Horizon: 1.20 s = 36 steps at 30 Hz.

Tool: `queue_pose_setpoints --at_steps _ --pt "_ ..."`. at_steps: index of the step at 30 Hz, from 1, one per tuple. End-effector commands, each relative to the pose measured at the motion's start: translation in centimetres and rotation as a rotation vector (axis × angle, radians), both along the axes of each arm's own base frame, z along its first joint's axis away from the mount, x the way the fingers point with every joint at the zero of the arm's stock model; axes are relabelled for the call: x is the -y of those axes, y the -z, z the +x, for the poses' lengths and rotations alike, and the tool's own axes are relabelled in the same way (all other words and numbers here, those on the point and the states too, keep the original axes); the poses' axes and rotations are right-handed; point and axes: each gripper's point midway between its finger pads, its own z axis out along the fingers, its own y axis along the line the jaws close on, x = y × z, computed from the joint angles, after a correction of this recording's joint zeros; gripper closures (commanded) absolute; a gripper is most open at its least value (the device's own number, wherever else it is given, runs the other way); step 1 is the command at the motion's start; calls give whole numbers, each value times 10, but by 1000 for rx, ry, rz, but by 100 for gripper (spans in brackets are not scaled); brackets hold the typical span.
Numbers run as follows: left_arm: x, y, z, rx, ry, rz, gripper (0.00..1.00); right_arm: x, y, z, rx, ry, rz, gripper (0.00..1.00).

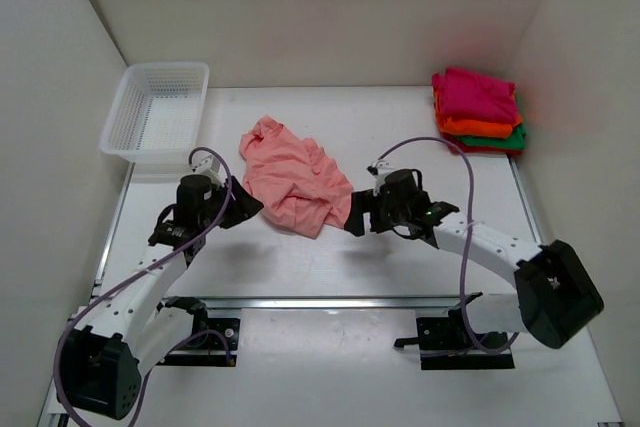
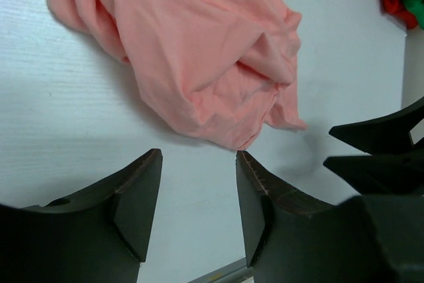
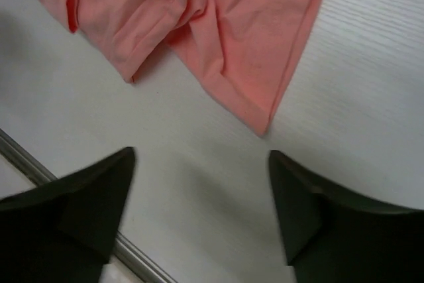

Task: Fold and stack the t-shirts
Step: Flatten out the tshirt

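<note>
Four t-shirts can be counted for certain. One salmon-pink t-shirt (image 1: 295,179) lies alone, just right of the basket (image 1: 150,154). Three more sit in a single pile far to the right of the basket: one magenta t-shirt (image 1: 475,95), one orange t-shirt (image 1: 478,128) and one green t-shirt (image 1: 510,139). A reddish edge shows under the green one; whether it is another shirt cannot be told. There is one basket and one worktop (image 1: 400,127). Two arms each carry one gripper, the left gripper (image 2: 199,153) and the right gripper (image 3: 202,152), with two fingers apiece.
</note>
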Motion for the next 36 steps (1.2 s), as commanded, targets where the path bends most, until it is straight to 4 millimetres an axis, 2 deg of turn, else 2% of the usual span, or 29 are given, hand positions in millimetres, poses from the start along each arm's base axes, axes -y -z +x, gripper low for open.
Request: queue_pose_setpoints --at_steps 1,4,5,6,8,9,10,12,13,15,16,18,19,21,29,36 --pt "-2 11 -2 8 -25 42 41 -40 -19 21 90 -36 57 38" --pt "-14 21 -5 -13 -50 87 41 -65 -18 11 89 -73 105 67" --pt "-20 16 -3 6 -71 97 40 -77 -21 7 93 -92 129 72" --pt "-25 16 -3 10 -90 97 40 -83 -29 8 103 -92 159 73" --pt "-36 14 -3 31 -127 104 40 -97 -25 8 78 -115 179 68" --pt "-43 17 -3 21 -152 113 41 -108 -32 9 80 -129 206 64" --pt "-47 16 -5 20 -161 127 40 -117 -35 12 79 -141 220 68" --pt "-52 19 -8 10 -161 157 40 -135 -25 12 38 -139 228 70" --pt "-55 16 -8 14 -171 161 40 -142 -30 16 44 -139 243 69" --pt "-58 14 -11 24 -177 158 39 -156 -19 15 -5 -119 250 64" --pt "-63 16 -13 25 -193 160 39 -156 -11 16 -27 -107 248 59" --pt "-67 10 -13 47 -207 164 37 -168 -13 13 -55 -104 294 50" --pt "-70 6 -14 63 -222 165 36 -167 -5 15 -71 -98 281 44" --pt "-75 4 -14 69 -230 191 36 -174 4 14 -90 -105 270 41" --pt "-71 9 -20 62 -207 191 35 -201 4 19 -110 -131 302 52" --pt "-70 16 -23 48 -201 183 35 -214 12 18 -156 -166 317 54"
